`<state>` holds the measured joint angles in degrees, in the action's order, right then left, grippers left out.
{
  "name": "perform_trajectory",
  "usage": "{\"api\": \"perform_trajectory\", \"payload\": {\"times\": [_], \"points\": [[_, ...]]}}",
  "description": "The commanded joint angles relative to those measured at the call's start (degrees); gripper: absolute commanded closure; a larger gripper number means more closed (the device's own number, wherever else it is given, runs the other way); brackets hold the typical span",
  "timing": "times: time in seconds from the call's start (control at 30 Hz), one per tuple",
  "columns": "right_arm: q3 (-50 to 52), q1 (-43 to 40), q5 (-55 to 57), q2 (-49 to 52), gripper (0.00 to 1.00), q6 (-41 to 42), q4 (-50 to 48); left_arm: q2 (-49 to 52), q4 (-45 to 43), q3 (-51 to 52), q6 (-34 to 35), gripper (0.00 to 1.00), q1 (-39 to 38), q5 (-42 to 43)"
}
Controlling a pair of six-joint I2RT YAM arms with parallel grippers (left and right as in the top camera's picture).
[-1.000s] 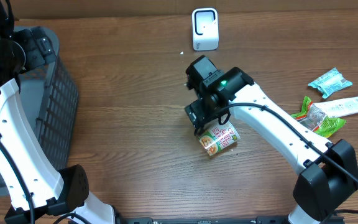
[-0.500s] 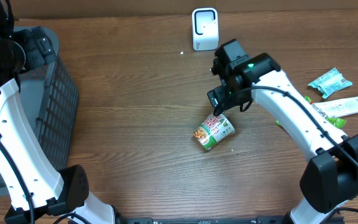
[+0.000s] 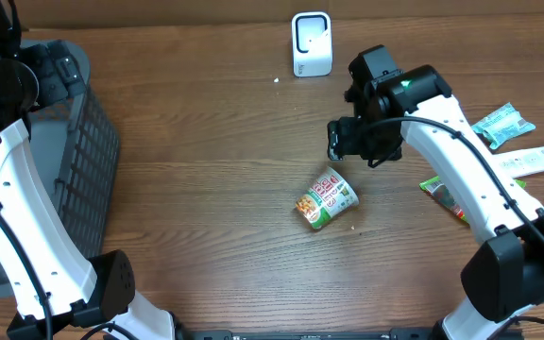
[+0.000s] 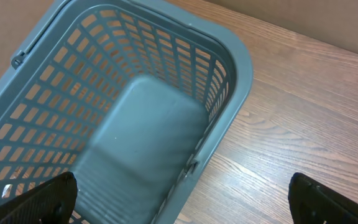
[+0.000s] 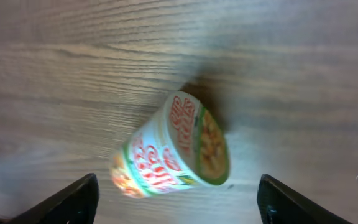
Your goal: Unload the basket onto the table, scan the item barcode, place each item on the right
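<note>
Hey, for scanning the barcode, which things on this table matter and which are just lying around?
For the job: white-and-green noodle cup lying on its side; small white box-shaped scanner.
Lying about: grey plastic mesh basket; teal snack packet; white tube; green wrapper.

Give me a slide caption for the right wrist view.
Open right claw above a noodle cup lying on its side on the wooden table.
</note>
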<state>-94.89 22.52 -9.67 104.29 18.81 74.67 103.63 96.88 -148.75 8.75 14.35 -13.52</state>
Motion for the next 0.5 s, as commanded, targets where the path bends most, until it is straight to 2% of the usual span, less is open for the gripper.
{"api": "perform_trajectory", "payload": {"times": [0.0,0.1,0.2,0.47], "points": [[0.7,1.9,0.8,-2.1,0.18,18.9,-0.5,0.1,-0.1,-0.1,-0.9,0.00,-0.1,0.0],[4.0,3.2,3.7,-2.0,0.18,29.5,-0.8,0.1,-0.1,-0.1,-0.9,0.00,-0.1,0.0],[9.2,5.0,4.2,-2.0,0.18,35.9,-3.7,0.1,-0.1,-0.1,-0.9,0.01,-0.1,0.0],[21.7,8.4,3.2,-1.9,0.10,39.8,-16.9,0.1,-0.1,-0.1,-0.9,0.00,-0.1,0.0]]}}
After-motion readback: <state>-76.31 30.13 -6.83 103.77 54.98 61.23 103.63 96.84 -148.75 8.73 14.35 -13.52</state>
